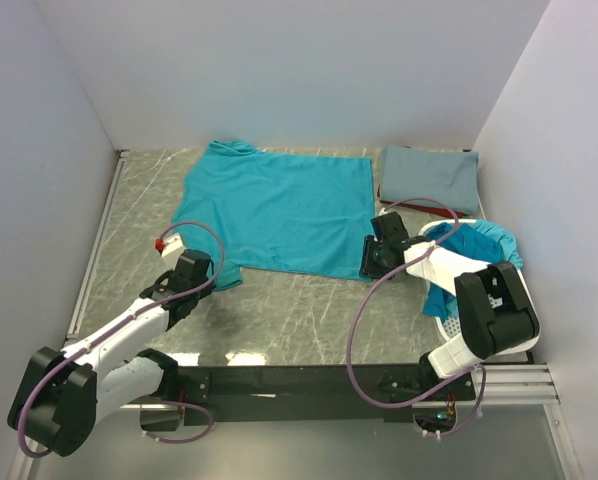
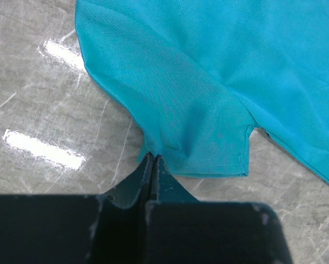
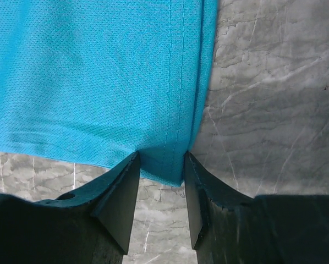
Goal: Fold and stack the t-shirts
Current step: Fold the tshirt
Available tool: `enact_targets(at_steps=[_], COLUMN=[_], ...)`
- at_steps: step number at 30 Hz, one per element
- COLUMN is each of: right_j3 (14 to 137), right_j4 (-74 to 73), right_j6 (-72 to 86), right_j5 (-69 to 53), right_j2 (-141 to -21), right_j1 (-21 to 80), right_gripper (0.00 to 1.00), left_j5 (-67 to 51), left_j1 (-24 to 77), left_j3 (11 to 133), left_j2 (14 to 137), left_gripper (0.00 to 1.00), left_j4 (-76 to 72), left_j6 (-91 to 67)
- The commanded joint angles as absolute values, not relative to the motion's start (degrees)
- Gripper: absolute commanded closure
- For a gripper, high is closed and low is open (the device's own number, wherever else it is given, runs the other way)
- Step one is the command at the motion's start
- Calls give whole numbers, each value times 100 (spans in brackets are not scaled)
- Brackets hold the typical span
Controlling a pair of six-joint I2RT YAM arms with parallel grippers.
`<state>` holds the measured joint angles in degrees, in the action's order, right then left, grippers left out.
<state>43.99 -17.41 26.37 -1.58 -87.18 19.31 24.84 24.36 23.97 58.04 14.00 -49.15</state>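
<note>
Top external hides contact; left tool [image 2: 152,158] pinches teal t-shirt [image 2: 208,82], right tool [image 3: 162,158] gapes.

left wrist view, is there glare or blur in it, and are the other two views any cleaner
Left wrist: two white glare streaks on the marble table, the teal t-shirt evenly lit, the left gripper a dark mass near the lens. Right wrist: no glare, the shirt's mesh crisp. Top external: soft even light, two pale reflections on the table by its front edge.
</note>
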Motion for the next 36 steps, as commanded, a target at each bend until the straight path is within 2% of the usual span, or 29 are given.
enact_targets(at_steps=[1,9,12,13,16,24,36], right_j3=[4412,4298,4289,4272,4245,4184,3920], right_j4=[-2118,-2215,-2232,-2241,-2302,-2698,-3059], right_j6=[2786,2839,2821,2821,2795,2918,3173], right_j5=[-9,141,123,106,97,290,431], right_j2=[-8868,-8780,-8763,-8754,-8719,-8394,-7656], right_j1=[2030,2048,2048,2048,2074,2408,2768], right_gripper=[55,56,69,83,100,100,100], left_j5=[2435,2426,2461,2487,2741,3076,3551], left_j1=[2443,2443,2443,2443,2443,2461,2979], left_j3=[2461,2452,2435,2417,2452,2549,2733], left_j2=[5854,5854,5792,5705,5442,4369,3797], left_gripper=[99,99,99,99,99,99,99], left_j4=[1222,1213,1230,1239,1432,2135,3120], left_j6=[-4834,-4825,-4851,-4860,-4974,-5326,-6047])
